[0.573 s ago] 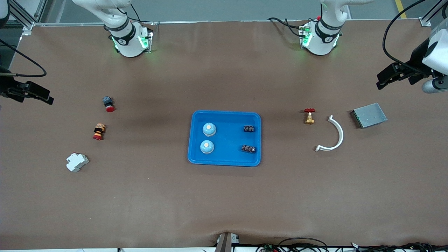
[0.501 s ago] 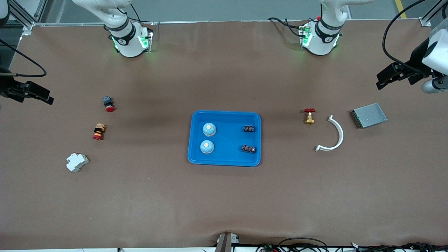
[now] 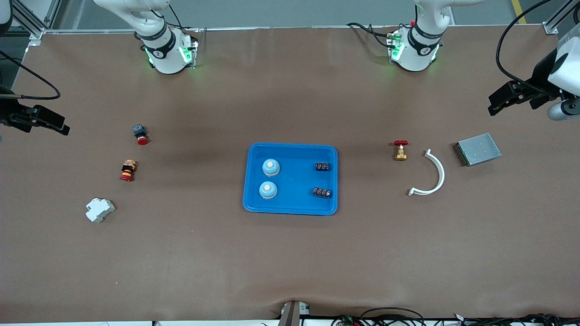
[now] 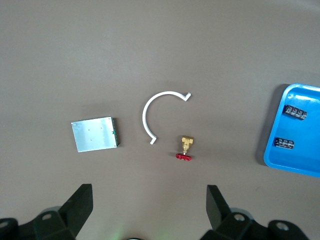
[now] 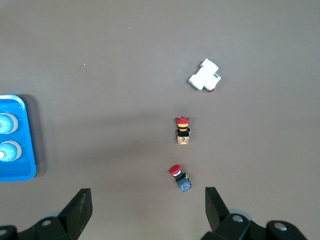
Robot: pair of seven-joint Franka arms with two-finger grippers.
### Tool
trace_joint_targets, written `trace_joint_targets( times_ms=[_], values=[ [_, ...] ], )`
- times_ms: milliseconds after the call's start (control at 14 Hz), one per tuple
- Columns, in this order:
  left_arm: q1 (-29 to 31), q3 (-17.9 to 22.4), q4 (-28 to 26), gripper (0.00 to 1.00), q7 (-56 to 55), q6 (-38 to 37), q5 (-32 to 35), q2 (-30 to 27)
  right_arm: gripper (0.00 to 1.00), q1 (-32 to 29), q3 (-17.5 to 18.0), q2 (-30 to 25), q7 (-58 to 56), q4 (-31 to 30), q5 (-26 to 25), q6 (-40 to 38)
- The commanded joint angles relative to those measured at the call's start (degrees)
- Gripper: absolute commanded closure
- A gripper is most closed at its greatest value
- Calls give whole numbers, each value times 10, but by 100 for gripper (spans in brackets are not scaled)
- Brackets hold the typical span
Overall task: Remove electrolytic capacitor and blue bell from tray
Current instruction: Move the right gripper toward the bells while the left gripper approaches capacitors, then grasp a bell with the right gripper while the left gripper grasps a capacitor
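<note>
A blue tray [image 3: 292,146] lies mid-table. In it stand two light-blue bells [image 3: 271,167] [image 3: 268,189] at the right arm's end and lie two black capacitors [image 3: 322,166] [image 3: 321,193] at the left arm's end. My left gripper [image 3: 496,103] is open and empty, high over the table's left-arm end; its wrist view [image 4: 148,200] shows the tray's rim [image 4: 270,150] and both capacitors [image 4: 295,112] [image 4: 284,143]. My right gripper [image 3: 59,127] is open and empty, high over the right-arm end; its wrist view [image 5: 147,202] shows the tray's rim [image 5: 30,150] and the bells [image 5: 6,123] [image 5: 9,151].
Toward the left arm's end lie a brass valve with a red knob [image 3: 400,150], a white curved piece [image 3: 439,165] and a grey metal box [image 3: 478,149]. Toward the right arm's end lie two red push buttons [image 3: 140,134] [image 3: 128,170] and a white breaker [image 3: 100,209].
</note>
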Motion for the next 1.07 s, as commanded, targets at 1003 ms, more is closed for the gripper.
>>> trace_joint_targets(
  times_ms=[1003],
  values=[
    [-1,-101,-189,0,-257,228,-8,74,0,211,12,-4,286,-128,36,162]
  ],
)
